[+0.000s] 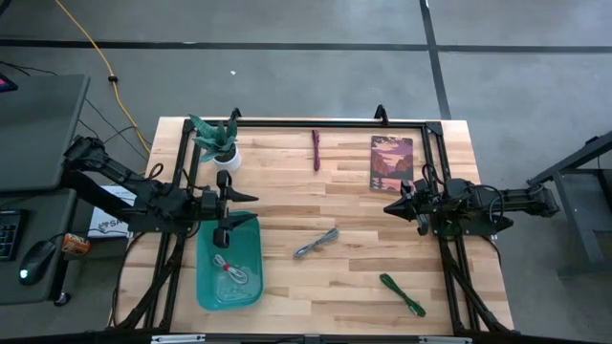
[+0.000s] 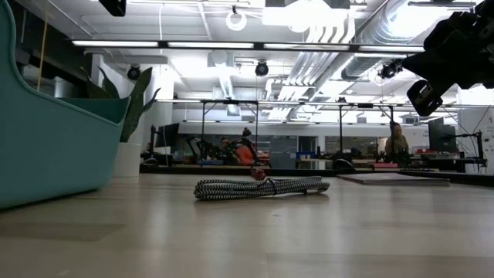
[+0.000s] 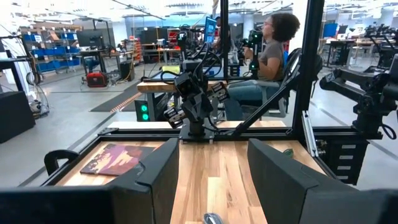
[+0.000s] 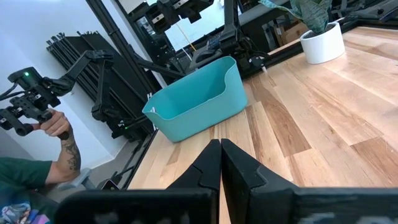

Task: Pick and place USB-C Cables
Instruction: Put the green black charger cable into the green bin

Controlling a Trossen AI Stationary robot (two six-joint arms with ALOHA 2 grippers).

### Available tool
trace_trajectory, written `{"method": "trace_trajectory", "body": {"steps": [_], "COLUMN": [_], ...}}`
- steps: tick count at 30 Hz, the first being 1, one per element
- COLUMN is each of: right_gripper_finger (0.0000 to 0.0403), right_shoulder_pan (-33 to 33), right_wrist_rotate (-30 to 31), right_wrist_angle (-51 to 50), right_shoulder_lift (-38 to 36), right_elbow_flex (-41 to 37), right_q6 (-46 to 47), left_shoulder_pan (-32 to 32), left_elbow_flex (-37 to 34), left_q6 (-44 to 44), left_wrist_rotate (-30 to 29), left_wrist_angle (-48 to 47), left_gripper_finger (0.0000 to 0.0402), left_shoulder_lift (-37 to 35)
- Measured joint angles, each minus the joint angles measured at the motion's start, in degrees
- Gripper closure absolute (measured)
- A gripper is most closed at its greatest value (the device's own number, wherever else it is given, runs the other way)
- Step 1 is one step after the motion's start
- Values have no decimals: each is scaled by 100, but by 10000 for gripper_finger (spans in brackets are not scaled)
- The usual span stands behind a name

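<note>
The white-and-red cable [image 1: 232, 270] lies inside the teal bin [image 1: 251, 287]. The grey cable [image 1: 316, 243] lies flat at mid-table and shows as a braided bundle [image 2: 262, 187] in the low view. Near the far edge is the maroon cable [image 1: 316, 150]; the green cable [image 1: 402, 293] lies toward the near right. My left gripper [image 1: 228, 206] is open and hovers above the bin's far end, its fingers partly apart [image 3: 214, 186]. My right gripper [image 1: 392, 207] is shut and held above the table at the right, pointing toward the bin [image 4: 219, 163].
A potted plant [image 1: 218, 143] stands at the far left of the table, just beyond the bin. A flat picture card [image 1: 392, 164] lies at the far right. Black frame rails [image 1: 306, 123] run along the table's edges. Bare wood lies between the cables. People sit in the room behind.
</note>
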Motion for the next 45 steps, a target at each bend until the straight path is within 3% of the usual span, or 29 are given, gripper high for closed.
{"method": "trace_trajectory", "body": {"steps": [3, 12, 23, 32, 39, 45], "right_gripper_finger": [402, 402, 402, 376, 297, 228], "right_shoulder_pan": [-4, -11, -11, -11, -9, -9], "right_wrist_rotate": [239, 2301, 1954, 2276, 2156, 1818], "right_wrist_angle": [178, 1786, 3307, 1378, 450, 377], "right_shoulder_lift": [0, 0, -1, 657, 1614, 2256], "right_elbow_flex": [-11, -11, 107, 1917, 2634, 2867], "right_q6": [-120, -1376, -1829, -2051, -1533, -1513], "left_shoulder_pan": [-2, -1, -2, -2, -2, -2], "left_elbow_flex": [0, 0, 0, 0, 0, 0], "left_q6": [2, 2, 2, 4, 3, 4], "left_wrist_rotate": [0, 0, 0, 0, 0, 0], "left_wrist_angle": [0, 0, 0, 2, 0, 0], "left_gripper_finger": [231, 231, 231, 231, 231, 231], "left_shoulder_lift": [0, 0, 0, 0, 0, 0]}}
